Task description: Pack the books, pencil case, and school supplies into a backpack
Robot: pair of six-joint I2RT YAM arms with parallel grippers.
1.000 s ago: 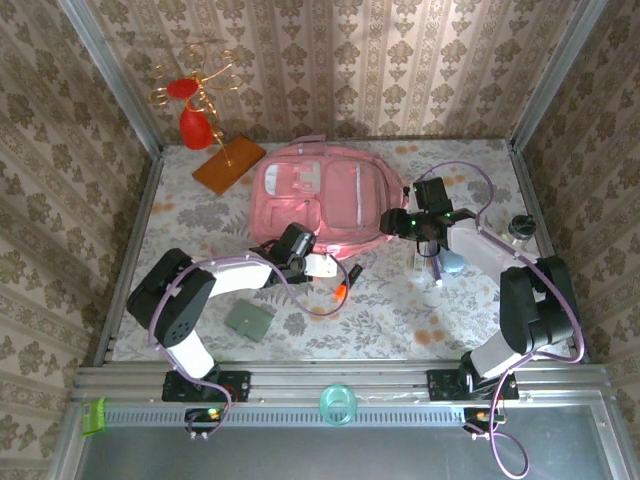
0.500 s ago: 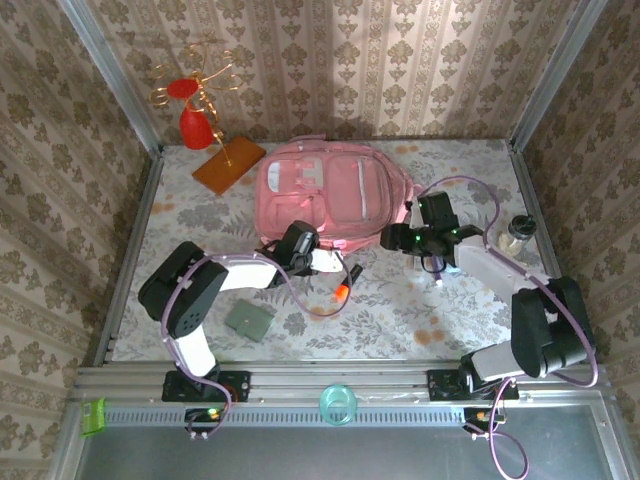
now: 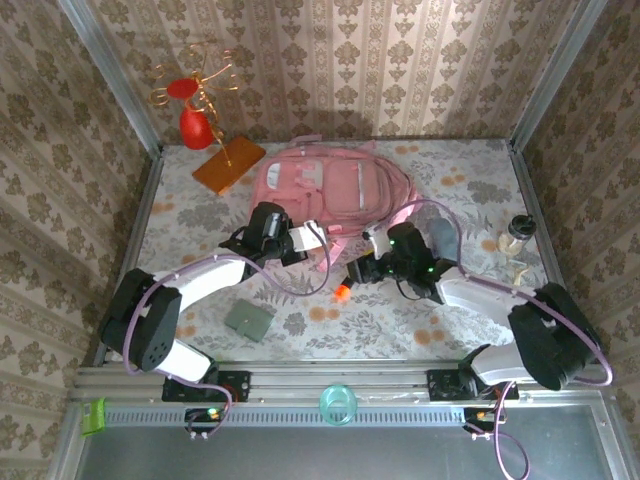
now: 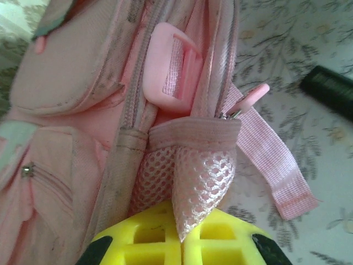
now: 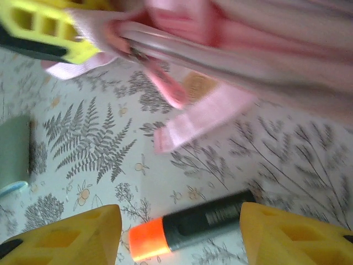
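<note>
The backpack [image 3: 325, 185] lies at upper centre of the worktop [image 3: 190, 235]. Its mesh pocket [image 4: 193, 171] edge is pinched in the closed left gripper [image 4: 181, 237]. The right gripper [image 3: 357, 273] is held open, empty, the marker [image 5: 193, 225] seen between its fingers on bare worktop just below the backpack's lower edge.
</note>
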